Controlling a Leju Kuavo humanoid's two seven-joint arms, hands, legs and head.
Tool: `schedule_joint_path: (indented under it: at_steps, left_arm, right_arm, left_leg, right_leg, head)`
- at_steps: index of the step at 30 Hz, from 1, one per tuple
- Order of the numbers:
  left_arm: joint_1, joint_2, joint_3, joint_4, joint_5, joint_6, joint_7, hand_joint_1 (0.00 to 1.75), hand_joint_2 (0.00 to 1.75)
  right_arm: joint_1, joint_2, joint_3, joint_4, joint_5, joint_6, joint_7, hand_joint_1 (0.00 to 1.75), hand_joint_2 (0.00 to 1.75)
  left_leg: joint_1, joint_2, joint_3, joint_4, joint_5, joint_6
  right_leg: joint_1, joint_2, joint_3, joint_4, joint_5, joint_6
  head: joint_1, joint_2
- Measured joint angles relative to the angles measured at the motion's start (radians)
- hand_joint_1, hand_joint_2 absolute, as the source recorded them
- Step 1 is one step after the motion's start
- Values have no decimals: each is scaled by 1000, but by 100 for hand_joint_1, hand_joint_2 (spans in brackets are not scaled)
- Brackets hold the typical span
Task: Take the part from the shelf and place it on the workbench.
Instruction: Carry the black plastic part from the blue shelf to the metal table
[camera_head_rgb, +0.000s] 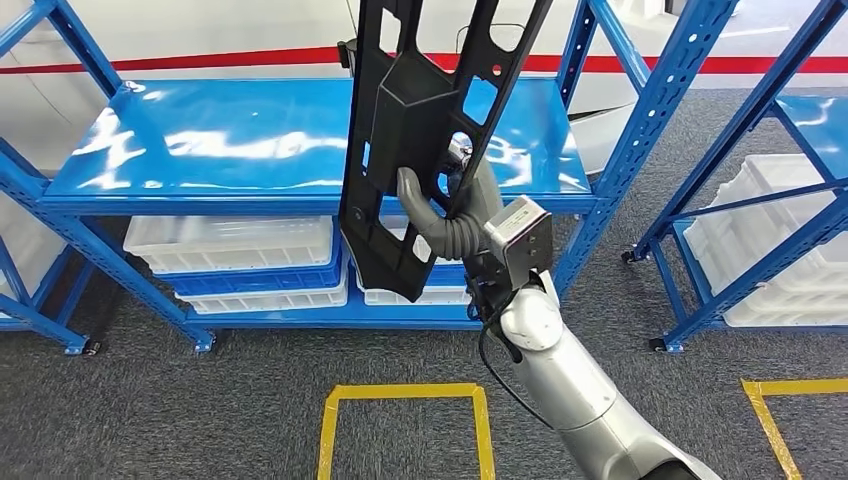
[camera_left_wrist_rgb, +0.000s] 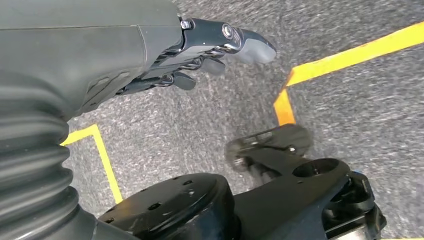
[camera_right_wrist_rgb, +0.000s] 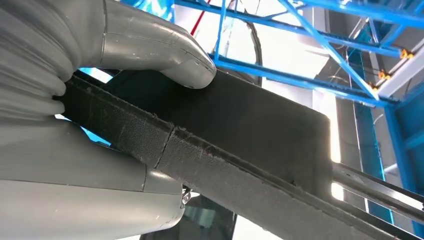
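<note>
The right hand (camera_head_rgb: 440, 215) grips the part (camera_head_rgb: 420, 140), a long black plastic panel with cut-outs, and holds it upright in the air in front of the blue shelf (camera_head_rgb: 200, 150). In the right wrist view the thumb (camera_right_wrist_rgb: 165, 52) presses on one face of the part (camera_right_wrist_rgb: 240, 130), with the rest of the hand on the opposite face. The part touches no shelf surface (the pick appears complete). The left hand (camera_left_wrist_rgb: 210, 55) hangs over the grey floor, holding nothing, fingers loosely apart. White bins (camera_head_rgb: 235, 245) sit on the lower shelf level. Yellow tape (camera_head_rgb: 400, 395) marks the floor. No workbench is visible, so the carry and the placement remain outstanding. Judged overall, the task is roughly half complete.
</note>
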Motion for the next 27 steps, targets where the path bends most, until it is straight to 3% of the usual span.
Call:
schedule_joint_path:
  at_steps: [2, 4, 5, 8, 9, 11, 13, 14, 15, 17, 19, 20, 21, 23, 24, 25, 27]
  left_arm:
    - [-1, -1, 3, 0, 3, 1, -4, 0, 175]
    - [-2, -4, 7, 0, 8, 3, -9, 0, 175]
    - [-3, -6, 10, 0, 10, 4, -11, 0, 175]
    - [-1, -6, 18, 0, 13, 6, -14, 0, 175]
    - [0, -6, 20, 0, 13, 7, -14, 0, 175]
    - [1, -6, 23, 0, 13, 10, -15, 0, 175]
    - [1, -5, 24, 0, 14, 11, -16, 0, 175]
    - [1, -6, 24, 0, 14, 11, -16, 0, 175]
    - [2, -6, 25, 0, 14, 11, -16, 0, 175]
    - [2, -6, 25, 0, 14, 10, -16, 0, 175]
    - [2, -9, 25, 0, 13, 10, -16, 0, 175]
    - [2, -9, 25, 0, 13, 10, -16, 0, 175]
    - [2, -10, 25, 0, 13, 10, -17, 0, 175]
    - [4, -8, 26, 0, 12, 10, -17, 0, 175]
    - [5, -7, 26, 1, 12, 10, -18, 0, 175]
    - [7, -5, 26, 1, 11, 10, -18, 0, 175]
    - [8, -4, 26, 1, 9, 9, -19, 0, 175]
  right_arm:
    - [3, 8, 8, 0, 28, 0, -12, 175, 175]
    - [0, 21, 20, 1, 51, 0, -20, 175, 175]
    - [-2, 29, 26, 2, 57, 0, -23, 175, 175]
    - [-4, 39, 40, 7, 66, 1, -27, 175, 175]
    - [-3, 40, 44, 10, 67, 1, -28, 175, 175]
    - [-3, 40, 49, 13, 67, 1, -28, 175, 175]
    - [-3, 40, 52, 16, 67, 1, -28, 175, 175]
    - [-3, 40, 53, 18, 67, 1, -28, 175, 175]
    - [-3, 40, 54, 19, 67, 1, -28, 175, 175]
    - [-3, 41, 54, 21, 67, 1, -28, 175, 175]
    - [-6, 46, 55, 21, 68, 1, -29, 175, 175]
    - [-8, 50, 55, 21, 68, 2, -30, 175, 175]
    - [-9, 53, 56, 21, 68, 3, -32, 175, 175]
    - [-11, 55, 57, 22, 66, 6, -35, 175, 175]
    - [-12, 56, 57, 22, 64, 10, -37, 175, 175]
    - [-12, 57, 58, 23, 61, 13, -38, 175, 175]
    - [-10, 59, 58, 23, 56, 20, -41, 175, 175]
  left_leg:
    - [11, -1, 88, -102, 38, -10]
    - [11, -8, 165, -218, 38, -13]
    - [8, -12, 178, -247, 31, -9]
    - [-3, -11, 158, -257, 52, 27]
    - [-4, -9, 147, -259, 64, 43]
    - [-6, -6, 117, -260, 89, 65]
    - [-12, -4, 81, -260, 115, 73]
    - [-15, -3, 64, -259, 128, 74]
    - [-18, -2, 47, -259, 141, 75]
    - [-23, -2, 18, -258, 166, 74]
    - [-27, -1, -1, -258, 190, 69]
    - [-28, 0, -4, -261, 202, 66]
    - [-27, 1, -6, -265, 214, 60]
    - [-25, 1, -9, -274, 231, 49]
    - [-23, 0, -14, -267, 214, 43]
    - [-22, -1, -22, -243, 176, 36]
    - [-14, -3, -46, -134, 64, 23]
  right_leg:
    - [-4, 0, -21, 8, 13, 10]
    - [-3, 2, -36, 15, 25, 25]
    - [-2, 2, -42, 16, 33, 34]
    - [-5, 1, -55, 10, 49, 57]
    - [-6, 1, -67, 26, 29, 54]
    - [-6, 0, -105, 120, -54, 37]
    - [-2, 0, -138, 255, -130, 26]
    - [1, 0, -139, 299, -140, 30]
    - [4, 0, -124, 311, -131, 36]
    - [14, 0, -38, 233, -96, 40]
    - [27, -3, 82, 79, -104, 24]
    - [32, -3, 118, 23, -114, 17]
    - [35, -3, 133, -8, -121, 13]
    - [30, -3, 118, -19, -102, 10]
    - [24, -3, 111, -22, -90, 3]
    - [17, -4, 102, -27, -75, -3]
    - [10, -4, 80, -28, -48, -10]
  head:
    - [0, 0]
    - [-2, 0]
    - [-2, 0]
    - [-2, 0]
    - [-1, 0]
    - [1, 0]
    - [2, 0]
    - [2, 0]
    - [2, 0]
    - [2, 0]
    - [1, 0]
    - [0, 0]
    - [-1, 0]
    - [-1, 0]
    - [-1, 0]
    - [-2, 0]
    - [-3, 0]
